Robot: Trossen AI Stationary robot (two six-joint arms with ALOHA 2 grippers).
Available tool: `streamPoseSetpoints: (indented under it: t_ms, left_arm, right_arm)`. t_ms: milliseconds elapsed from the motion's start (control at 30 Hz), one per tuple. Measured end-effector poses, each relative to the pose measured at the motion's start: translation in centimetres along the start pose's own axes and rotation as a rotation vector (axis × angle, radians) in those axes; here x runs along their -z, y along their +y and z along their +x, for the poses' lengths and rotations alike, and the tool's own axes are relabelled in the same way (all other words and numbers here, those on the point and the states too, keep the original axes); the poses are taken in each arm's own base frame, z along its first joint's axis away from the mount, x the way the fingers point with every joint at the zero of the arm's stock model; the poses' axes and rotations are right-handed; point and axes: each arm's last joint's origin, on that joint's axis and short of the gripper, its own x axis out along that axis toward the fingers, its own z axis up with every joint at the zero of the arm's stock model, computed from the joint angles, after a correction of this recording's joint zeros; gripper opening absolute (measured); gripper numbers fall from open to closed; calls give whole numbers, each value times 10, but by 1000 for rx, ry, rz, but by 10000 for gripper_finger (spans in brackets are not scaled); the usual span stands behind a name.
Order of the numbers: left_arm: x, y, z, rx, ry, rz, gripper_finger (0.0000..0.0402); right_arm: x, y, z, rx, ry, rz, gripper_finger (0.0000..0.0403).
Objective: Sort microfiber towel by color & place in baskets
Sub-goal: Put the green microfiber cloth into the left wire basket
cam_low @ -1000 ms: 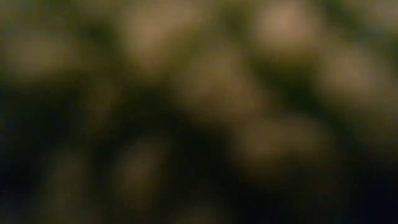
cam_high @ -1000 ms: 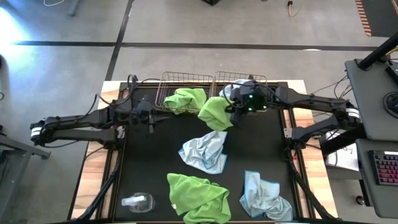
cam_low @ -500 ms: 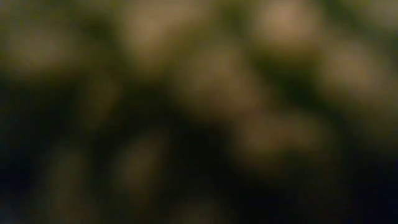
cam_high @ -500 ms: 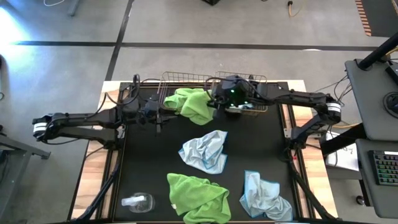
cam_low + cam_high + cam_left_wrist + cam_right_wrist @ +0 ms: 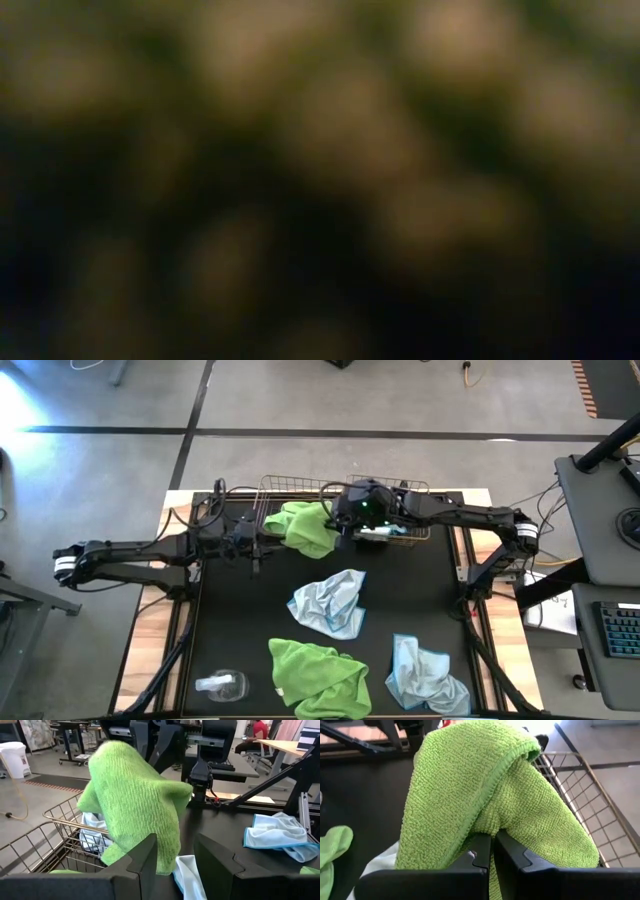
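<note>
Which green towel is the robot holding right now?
The green towel pinched in the right gripper, hanging over the left basket at the table's far edge. The other loose green towel lies untouched on the mat near the front edge.

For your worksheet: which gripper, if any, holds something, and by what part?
The right gripper pinches a green towel at a fold, so it drapes over the fingers. The left gripper holds nothing.

light: even, bright | floor glare upper left | low view: fully blurred, perhaps blocked
</note>
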Motion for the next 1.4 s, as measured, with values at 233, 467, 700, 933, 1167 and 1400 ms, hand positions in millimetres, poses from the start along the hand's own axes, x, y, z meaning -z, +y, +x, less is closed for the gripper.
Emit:
streamPoseSetpoints:
  t_ms: [233,467,700,933,1167,1400]
  left_arm:
    - [3,0,4,0,17,-7,114]
    - [-2,0,3,0,0,12,114]
    - [-8,0,3,0,-6,42,114]
    - [-7,0,6,-4,5,35,114]
    - [-6,1,15,-6,19,25,114]
    - [-16,1,33,-8,63,39,105]
  right_arm:
    - [-4,0,1,2,-45,-19,9]
    - [-4,6,2,-89,-44,-24,9]
    - [-4,13,-2,-109,-41,-47,9]
    - [-7,13,-2,-106,-68,-61,9]
    - [-9,13,-2,-104,-91,-70,9]
    - [-9,13,-2,-104,-90,-70,9]
